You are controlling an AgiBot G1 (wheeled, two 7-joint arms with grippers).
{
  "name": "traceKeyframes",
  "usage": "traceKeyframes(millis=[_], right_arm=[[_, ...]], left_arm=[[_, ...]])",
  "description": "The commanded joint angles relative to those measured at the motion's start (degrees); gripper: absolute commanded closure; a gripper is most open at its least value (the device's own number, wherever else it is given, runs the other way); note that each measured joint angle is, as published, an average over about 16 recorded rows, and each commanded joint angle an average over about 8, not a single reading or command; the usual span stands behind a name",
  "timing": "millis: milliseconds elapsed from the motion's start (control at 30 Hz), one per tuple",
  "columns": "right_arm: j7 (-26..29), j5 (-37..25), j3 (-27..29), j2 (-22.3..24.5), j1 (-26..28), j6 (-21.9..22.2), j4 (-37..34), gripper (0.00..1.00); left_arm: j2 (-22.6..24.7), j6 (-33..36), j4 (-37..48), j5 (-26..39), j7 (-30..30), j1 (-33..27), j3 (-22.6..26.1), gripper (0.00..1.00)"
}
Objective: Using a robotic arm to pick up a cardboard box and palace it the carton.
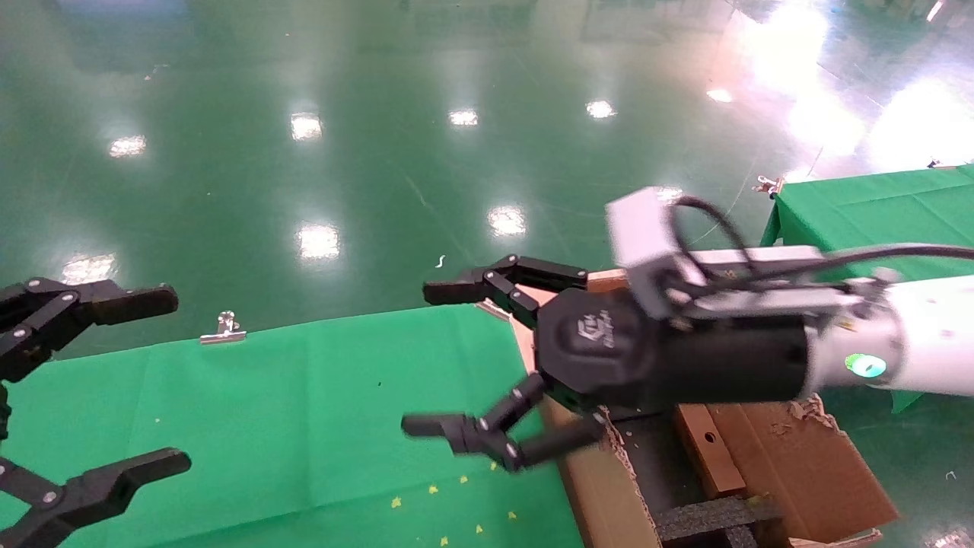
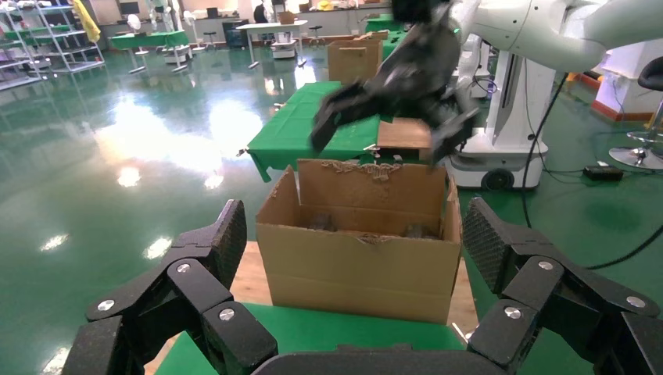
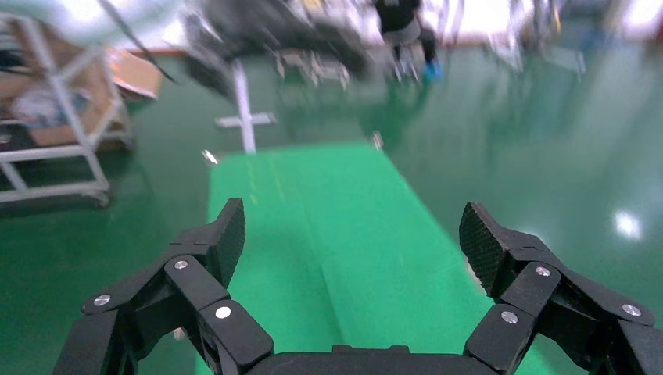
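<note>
Evidently late in the task, the head view shows the robotic arm (image 1: 924, 342) entering from 3 o'clock, its right gripper (image 1: 434, 358) near the centre of the view with fingers pointing toward 9 o'clock. The fingers are spread wide and hold nothing. The gripper body hangs above the near-left rim of the carton (image 1: 799, 464), which fills the 4 to 5 o'clock area beside the green table (image 1: 304, 411).

The cardboard box (image 1: 709, 449) appears as a slim brown slab with a round hole, set on edge inside the carton, just past the black foam blocks (image 1: 715, 521) at 5 o'clock. Judged from this, placement looks done and the step in hand is clearing the arm away.

The left gripper (image 1: 163, 380) sits parked at 9 o'clock, fingers apart and empty. Its wrist camera looks across at the carton (image 2: 360, 258) with the right gripper (image 2: 391, 86) above it. A binder clip (image 1: 224, 327) pins the cloth at the table's far edge.

To withdraw well:
- Keep the fingers apart.
- Rise before travelling sideways, so the lower finger does not snag the ragged flap.
- Avoid brushing the box, which could tip from its on-edge rest.
</note>
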Motion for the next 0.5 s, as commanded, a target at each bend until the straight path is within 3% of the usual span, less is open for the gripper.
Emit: traceKeyframes(millis=[33, 233, 500], right_arm=[[-3.48, 2.54, 3.17, -0.49, -1.61, -2.91, -0.18, 0.00], [-6.85, 5.97, 7.46, -1.13, -3.71, -6.75, -0.42, 0.00], [-6.00, 5.28, 6.48, -1.03, -3.30, -5.93, -0.41, 0.00]], left_arm=[[0.00, 0.00, 0.00, 0.00, 0.00, 0.00, 0.00, 0.00], [-0.01, -0.01, 0.02, -0.01, 0.00, 0.01, 0.00, 0.00], [-0.01, -0.01, 0.02, -0.01, 0.00, 0.01, 0.00, 0.00]])
